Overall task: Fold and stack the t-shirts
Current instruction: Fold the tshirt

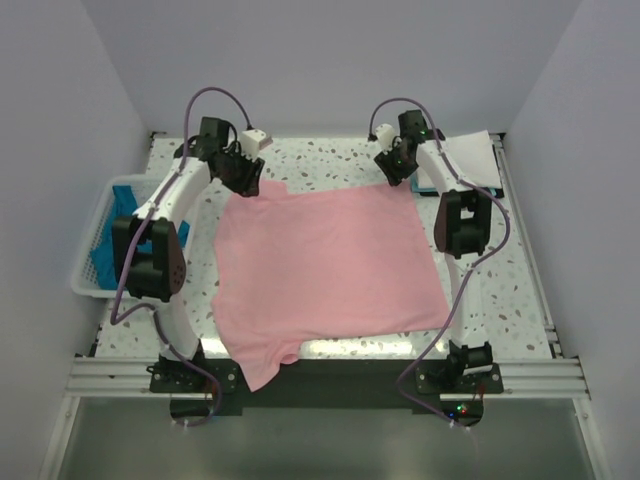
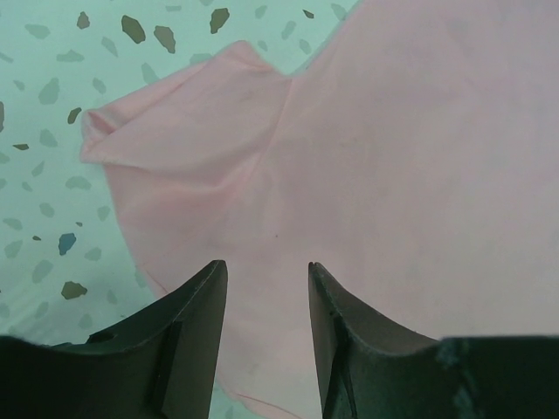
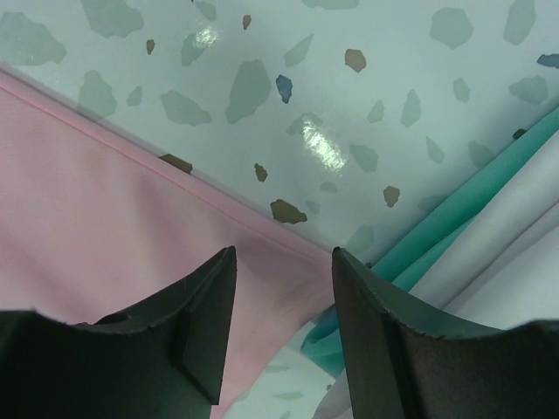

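pink t-shirt: flat, centre | white t-shirt: folded, far-right | teal t-shirt: bunched, left

Teal-blue cloth shirts in white plastic lattice basket partly hidden behind left arm. Teal folded shirt mostly covered by white folded shirt.

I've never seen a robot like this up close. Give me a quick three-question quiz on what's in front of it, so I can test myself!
1. True or false: the pink t-shirt is already folded into a small square.
2. Where is the white basket? A) at the table's left edge B) on the pink t-shirt C) at the far right corner
3. Fill in: the left gripper and right gripper, both near the shirt's far edge, are ____ (open or shut).

Key: 1 false, it lies spread out. 2 A. 3 open, holding nothing.
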Robot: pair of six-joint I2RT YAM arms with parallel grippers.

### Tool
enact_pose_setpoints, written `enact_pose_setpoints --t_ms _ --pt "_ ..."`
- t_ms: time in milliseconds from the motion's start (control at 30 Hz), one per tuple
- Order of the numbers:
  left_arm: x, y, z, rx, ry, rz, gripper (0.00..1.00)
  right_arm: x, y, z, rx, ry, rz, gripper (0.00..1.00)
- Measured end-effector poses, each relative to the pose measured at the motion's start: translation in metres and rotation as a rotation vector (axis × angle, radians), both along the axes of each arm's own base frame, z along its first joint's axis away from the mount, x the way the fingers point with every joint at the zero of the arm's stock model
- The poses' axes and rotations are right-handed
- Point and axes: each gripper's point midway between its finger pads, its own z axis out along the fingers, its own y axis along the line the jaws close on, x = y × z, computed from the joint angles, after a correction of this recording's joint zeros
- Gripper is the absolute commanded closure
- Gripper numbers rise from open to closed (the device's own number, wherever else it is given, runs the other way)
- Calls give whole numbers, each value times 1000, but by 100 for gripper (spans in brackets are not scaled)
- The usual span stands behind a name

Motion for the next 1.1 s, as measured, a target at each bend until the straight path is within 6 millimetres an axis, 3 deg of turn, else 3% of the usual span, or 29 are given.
enact_pose_setpoints --t_ms 400,500,600,700,900,1100 --pt "14 10 -15 0 16 49 46 3 -11 -19 -59 0 80 57" --pt "28 11 -21 1 12 76 45 3 -10 -20 -64 5 103 72" --pt "42 14 -27 5 11 115 44 1 -10 -21 -70 16 122 80" --pt "56 22 -35 20 8 164 45 -1 -11 -22 -76 22 136 100" --pt "79 41 -49 68 -9 247 48 -1 -12 -22 -88 21 155 100" --pt "87 54 -75 123 10 286 58 -1 -12 -23 -92 19 164 100"
